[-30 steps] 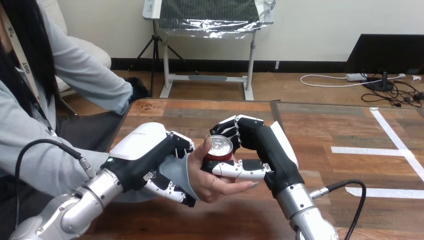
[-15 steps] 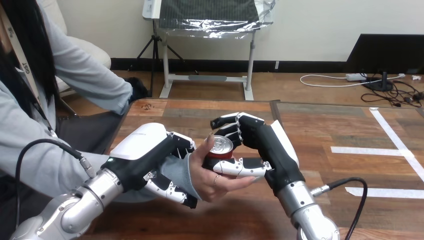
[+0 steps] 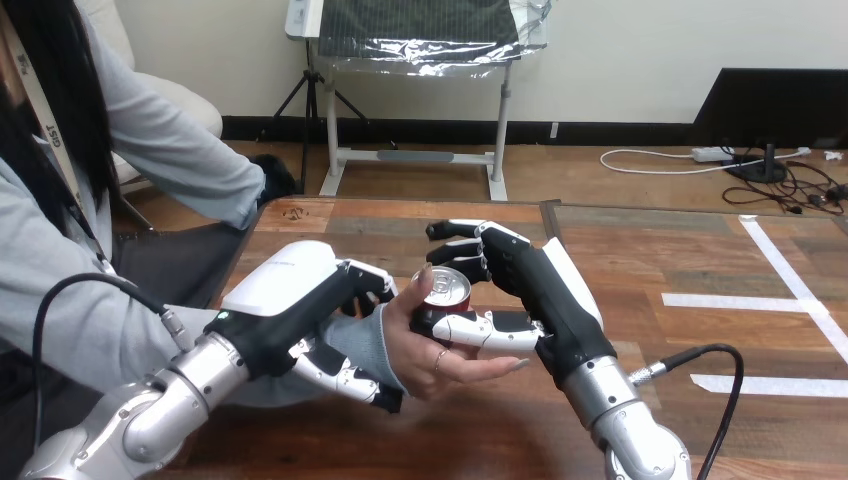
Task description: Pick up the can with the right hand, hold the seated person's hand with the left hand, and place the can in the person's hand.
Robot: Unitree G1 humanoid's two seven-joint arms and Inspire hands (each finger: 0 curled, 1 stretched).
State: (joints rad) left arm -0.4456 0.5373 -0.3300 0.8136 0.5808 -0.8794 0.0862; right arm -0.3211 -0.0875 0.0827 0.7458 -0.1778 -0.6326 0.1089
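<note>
right hand change: fingers (image 3: pixel 462 245) have lifted off the far side of the can since a second ago, now spread and only loosely bent; thumb lies low along the can's near side
right hand (image 3: pixel 530 285) state: looks released, no longer clamped round the can
can (image 3: pixel 446 290): upright, just left of the right hand's palm, standing in the person's hand; barely shifted from a second ago
person's hand (image 3: pixel 440 365): palm up under the can and under the right thumb, its own thumb touching the can's left side; not closed round it yet
left hand (image 3: pixel 290 300) state: grasping the person's wrist (image 3: pixel 362 342), thumb over it, fingers curled beneath the grey cuff; starting to open
meaning for task: pick-up and hold done, the placing is near its end; the can's weight seems to rest on the palm
next, as a guess: draw the right hand back to the right, clear of the can
in the way: right thumb lies between can and person's fingertips; pulling out carelessly could tip the can
around: bare wooden table (image 3: pixel 640 240) right of the right hand, white tape strips (image 3: pixel 740 300) further right, well apart
</note>
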